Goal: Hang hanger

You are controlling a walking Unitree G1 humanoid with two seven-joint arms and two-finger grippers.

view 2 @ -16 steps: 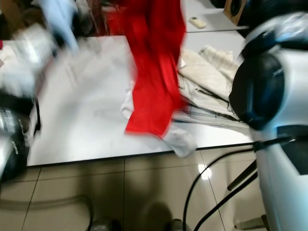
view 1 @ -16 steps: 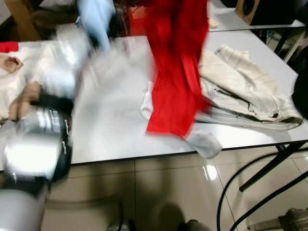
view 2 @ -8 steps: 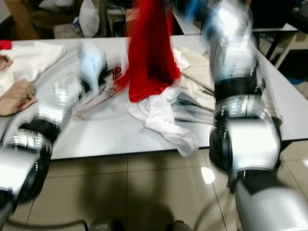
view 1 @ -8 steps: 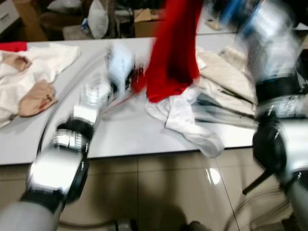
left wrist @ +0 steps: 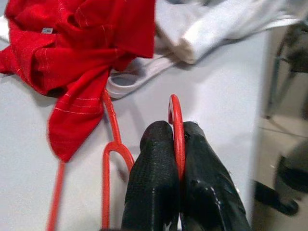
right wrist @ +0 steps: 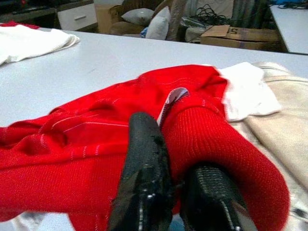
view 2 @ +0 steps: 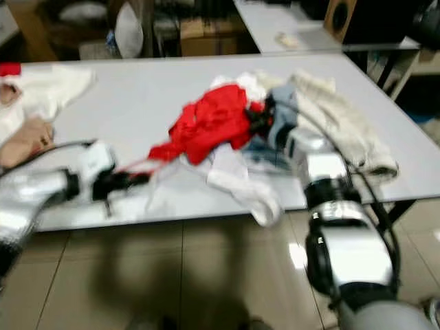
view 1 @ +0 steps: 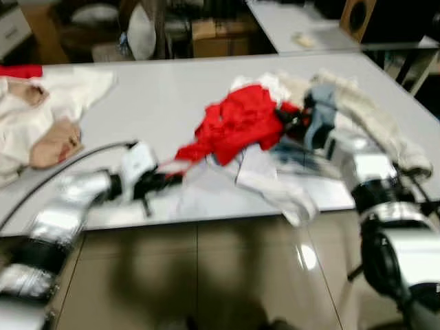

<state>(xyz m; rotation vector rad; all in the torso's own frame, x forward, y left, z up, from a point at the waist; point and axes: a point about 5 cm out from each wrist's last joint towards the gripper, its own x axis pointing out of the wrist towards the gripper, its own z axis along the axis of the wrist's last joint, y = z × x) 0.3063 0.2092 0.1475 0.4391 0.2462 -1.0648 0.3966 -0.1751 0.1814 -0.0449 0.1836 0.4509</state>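
Left wrist view: left gripper [left wrist: 177, 144] jaws pinched on hook of red hanger [left wrist: 111, 159], which is held at a tilt above white surface [left wrist: 231, 91], its far end buried under red garment [left wrist: 72, 53]. Hook grip likely chosen so hanger can be lifted and hooked over rail. Right wrist view: right gripper [right wrist: 175, 159] jaws clamped on thick fold of same red garment, probably steadying cloth on hanger. Head views: both arms low over surface edge; beige clothes [view 1: 385, 124] and white garment [view 1: 275, 185] lie beside red pile. Hanging not yet begun.

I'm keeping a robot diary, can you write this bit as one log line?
left gripper: shut on hanger hook | right gripper: shut on red top | top crumpled on table | hanging: not yet
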